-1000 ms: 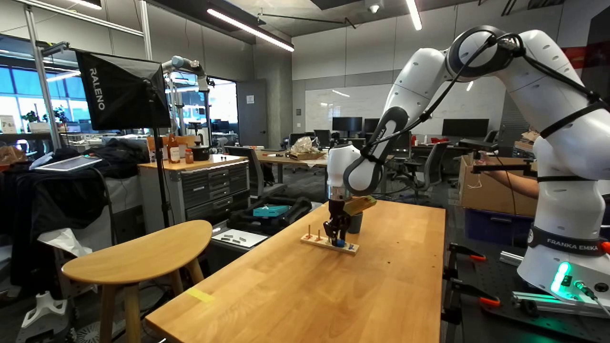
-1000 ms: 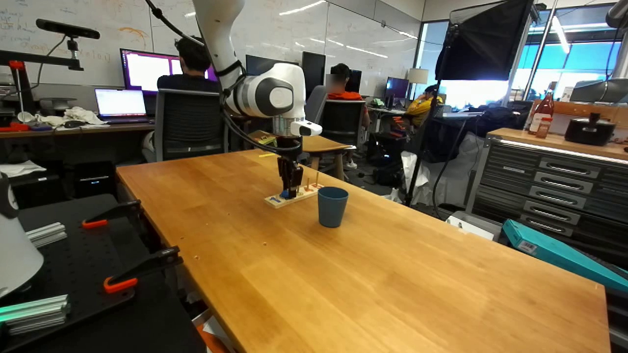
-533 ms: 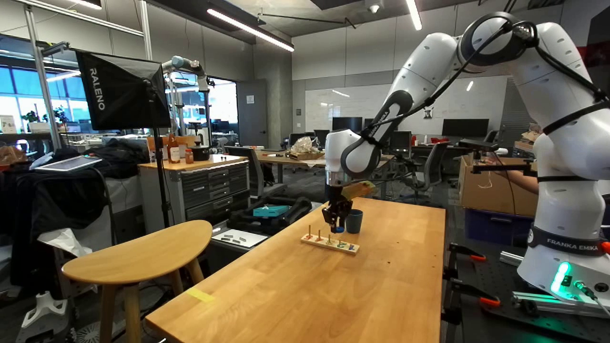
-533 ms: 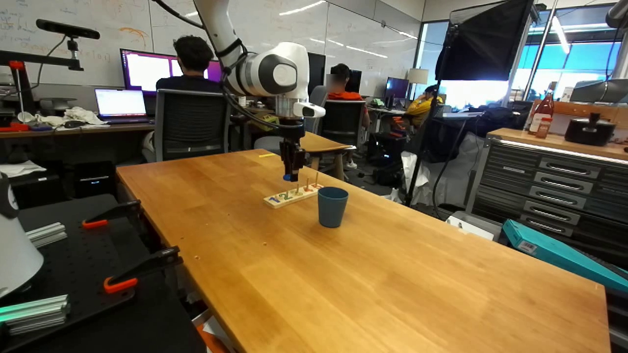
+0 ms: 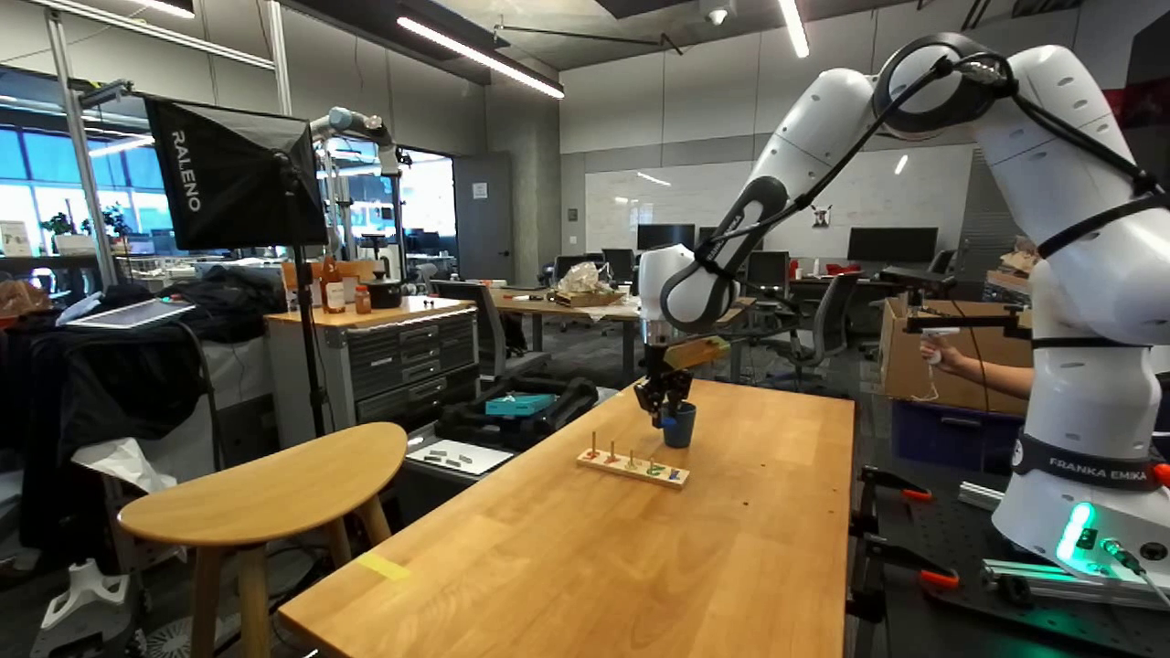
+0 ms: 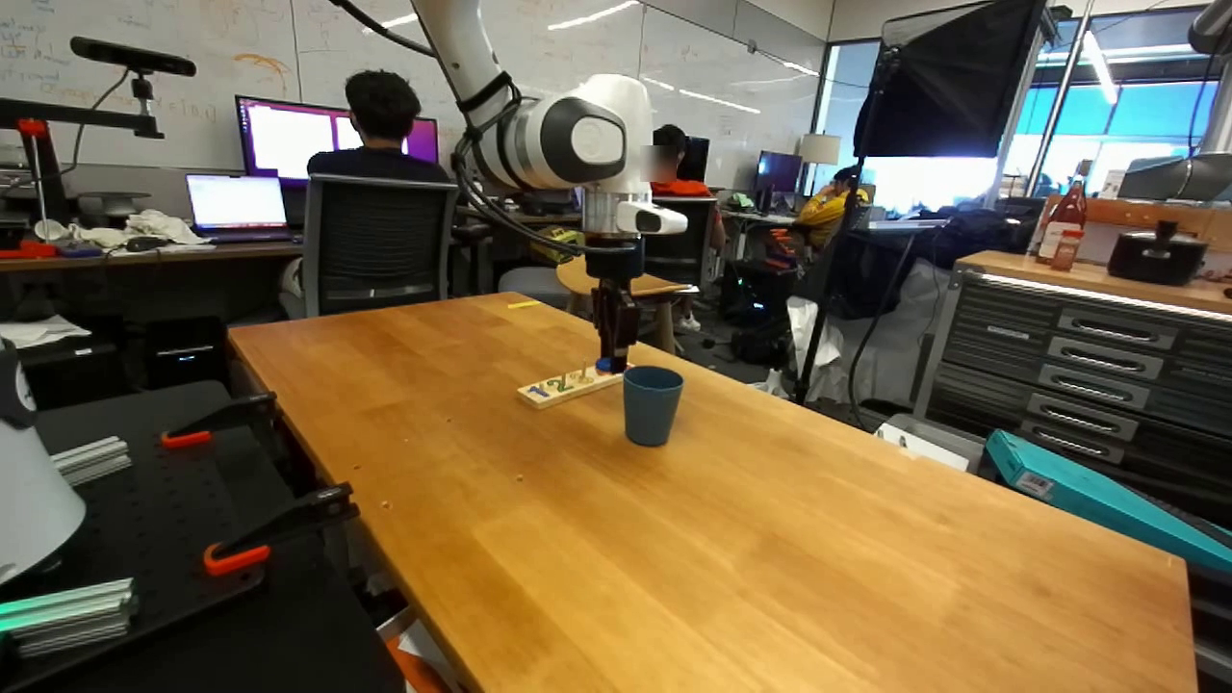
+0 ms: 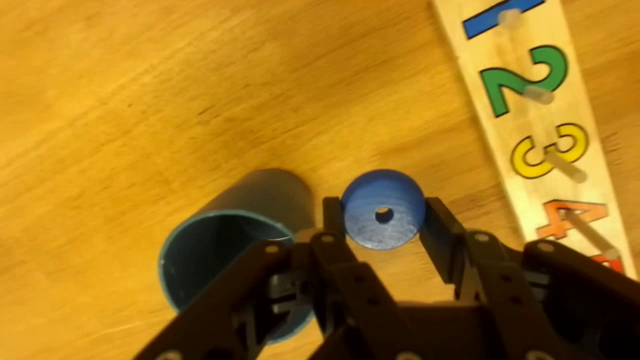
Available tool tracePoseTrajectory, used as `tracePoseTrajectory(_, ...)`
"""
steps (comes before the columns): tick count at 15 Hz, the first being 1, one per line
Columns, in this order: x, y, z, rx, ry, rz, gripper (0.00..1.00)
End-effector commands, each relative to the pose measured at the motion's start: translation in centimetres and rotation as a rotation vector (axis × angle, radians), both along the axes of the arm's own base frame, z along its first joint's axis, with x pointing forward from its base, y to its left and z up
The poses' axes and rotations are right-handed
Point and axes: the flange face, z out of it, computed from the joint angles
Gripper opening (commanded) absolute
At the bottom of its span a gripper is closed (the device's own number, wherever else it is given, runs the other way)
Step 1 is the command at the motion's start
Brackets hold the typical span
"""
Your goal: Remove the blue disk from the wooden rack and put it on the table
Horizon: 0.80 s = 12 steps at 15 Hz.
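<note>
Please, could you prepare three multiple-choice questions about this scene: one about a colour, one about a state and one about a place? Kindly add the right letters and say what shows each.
1. What colour is the 2 on the rack?
A. red
B. yellow
C. green

2. How does the cup stand?
A. upright
B. tipped over
C. upside down

3. Where is the disk?
A. on the rack
B. held by the gripper
C. inside the cup

1: C, the wrist view shows the 2 in green.
2: A, its open rim faces up in an exterior view.
3: B, the wrist view shows the jaws against both its sides.
</note>
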Motion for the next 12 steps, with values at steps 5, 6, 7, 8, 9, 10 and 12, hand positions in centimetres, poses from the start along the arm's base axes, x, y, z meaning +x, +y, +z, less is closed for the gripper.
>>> tracePoseTrajectory(5,2.6,-2.2,-2.0,-0.012,0.033,-0.036,0.37)
tracePoseTrajectory(6,2.7,-1.9,-2.1,-0.013,0.035,-0.031,0.36)
tracePoseTrajectory(7,2.8,-1.7,-2.3,-0.011,0.04,-0.031,0.46)
tracePoseTrajectory(8,2.8,-1.4,-2.2,-0.004,0.045,-0.031,0.72)
tracePoseTrajectory(9,2.8,-1.1,-1.9,-0.001,0.042,-0.025,0.72)
tracePoseTrajectory(10,2.4,-0.3,-1.3,0.007,0.041,-0.017,0.72)
tracePoseTrajectory(12,2.1,1.1,0.1,0.021,0.037,0.005,0.86)
